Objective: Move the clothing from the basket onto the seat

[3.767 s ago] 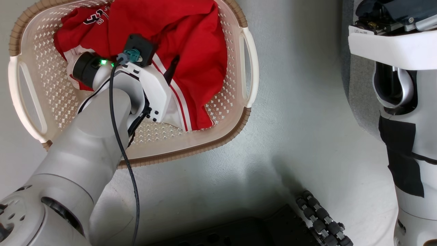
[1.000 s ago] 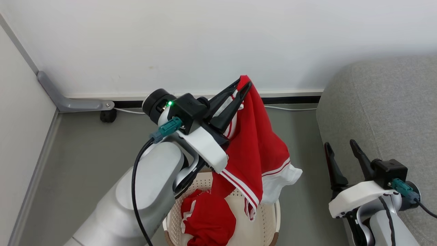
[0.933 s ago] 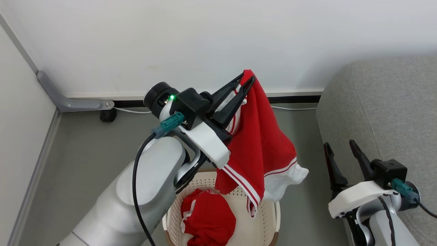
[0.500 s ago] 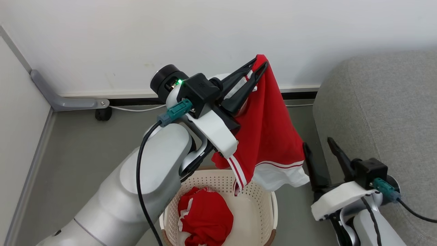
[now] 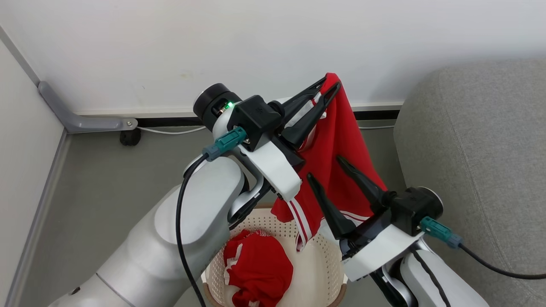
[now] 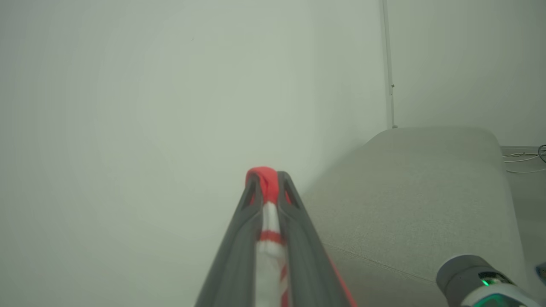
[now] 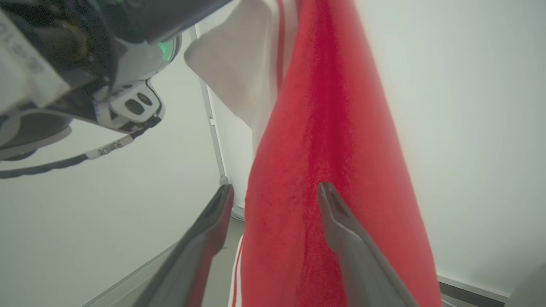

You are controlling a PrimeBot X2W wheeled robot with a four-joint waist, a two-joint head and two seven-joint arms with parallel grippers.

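My left gripper (image 5: 332, 83) is raised above the basket, shut on the top of a red garment (image 5: 341, 140) of the clothing. In the left wrist view its fingers (image 6: 294, 221) pinch red and white fabric (image 6: 268, 200). The garment hangs down, its striped white hem just over the basket (image 5: 273, 224). My right gripper (image 5: 324, 167) stands open against the hanging cloth. In the right wrist view, the red fabric (image 7: 332, 128) lies between and behind that gripper's spread fingers (image 7: 337, 213). A second red garment (image 5: 256, 268) lies bunched in the basket. The grey seat (image 5: 477, 140) is at the right.
A white wall with a dark skirting and a thin cable (image 5: 170, 130) runs behind. A grey bracket (image 5: 76, 119) sits in the left corner. Grey floor (image 5: 106, 183) lies left of the basket. The seat's rounded end (image 6: 418, 192) is close to the right of the held garment.
The left gripper rose from the basket with the garment and has carried it well up. The right gripper swung left and up from beside the seat to the hanging cloth.
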